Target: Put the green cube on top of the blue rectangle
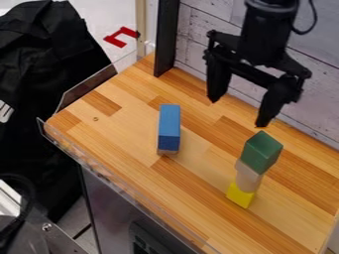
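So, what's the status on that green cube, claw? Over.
Gripper open, empty. Green cube atop pale piece and yellow block, not yet on blue rectangle. Nothing visibly blocking the cube.

Matte-black arm, rounded wrist housing, thin looping cable, angular two-fingered claw (240,113).
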{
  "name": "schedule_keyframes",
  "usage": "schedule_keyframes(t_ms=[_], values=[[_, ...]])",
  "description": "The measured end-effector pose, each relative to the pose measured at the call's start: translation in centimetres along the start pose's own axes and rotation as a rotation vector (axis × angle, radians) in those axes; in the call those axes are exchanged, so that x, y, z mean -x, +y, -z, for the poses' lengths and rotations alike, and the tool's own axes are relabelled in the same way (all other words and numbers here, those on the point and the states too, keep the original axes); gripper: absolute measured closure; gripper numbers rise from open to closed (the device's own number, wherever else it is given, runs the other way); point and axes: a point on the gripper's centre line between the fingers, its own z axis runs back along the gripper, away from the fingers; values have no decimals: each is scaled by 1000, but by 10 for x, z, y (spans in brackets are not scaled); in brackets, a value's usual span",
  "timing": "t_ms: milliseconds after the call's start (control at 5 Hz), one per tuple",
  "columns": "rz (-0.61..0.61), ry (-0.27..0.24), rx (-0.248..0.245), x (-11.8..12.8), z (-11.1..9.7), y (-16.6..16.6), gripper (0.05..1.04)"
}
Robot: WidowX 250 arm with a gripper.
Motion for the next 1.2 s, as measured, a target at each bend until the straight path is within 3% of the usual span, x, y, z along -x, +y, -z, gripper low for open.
schedule_keyframes(t_ms=[400,1200], values=[[36,4,-4,3,0,-9,83],[88,128,-6,6,36,-26,83]])
